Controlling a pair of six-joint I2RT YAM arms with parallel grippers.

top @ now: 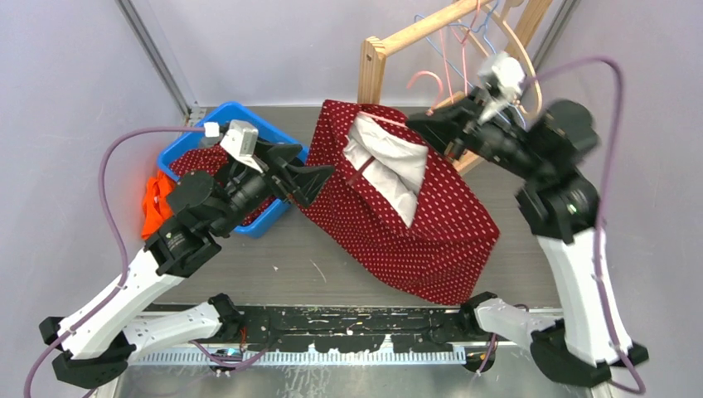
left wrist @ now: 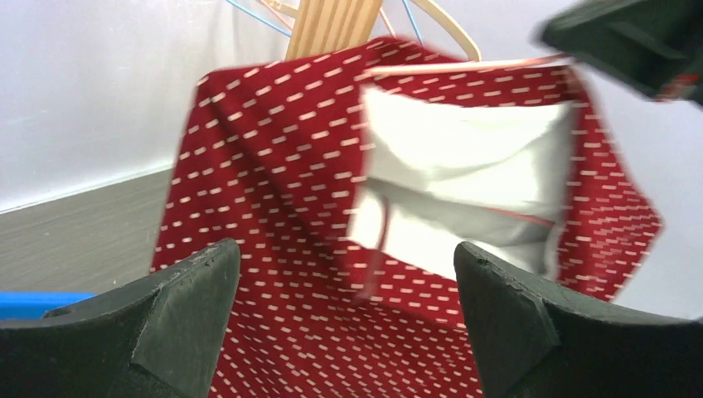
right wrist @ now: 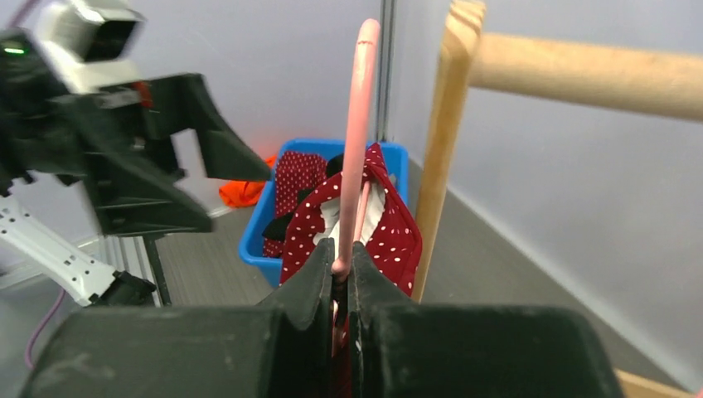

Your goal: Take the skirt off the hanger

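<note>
Right end effector (right wrist: 342,253) pinches one pink hanger (right wrist: 361,124) holding one red skirt (top: 398,224)

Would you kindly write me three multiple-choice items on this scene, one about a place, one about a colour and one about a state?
1. On which side of the skirt does the bin stand?
A. The left arm's side
B. The right arm's side
C. Directly behind it

2. What colour is the hanger in the right gripper?
A. Black
B. Pink
C. Green

3. How does the left gripper stand?
A. Shut on the skirt
B. Shut on nothing
C. Open

Answers:
1 A: in the top view the bin sits by the left arm, with the skirt to its right.
2 B: the right wrist view shows a pink rod clamped between the closed fingers.
3 C: the left wrist view shows both fingers wide apart, with the skirt ahead of them.
</note>
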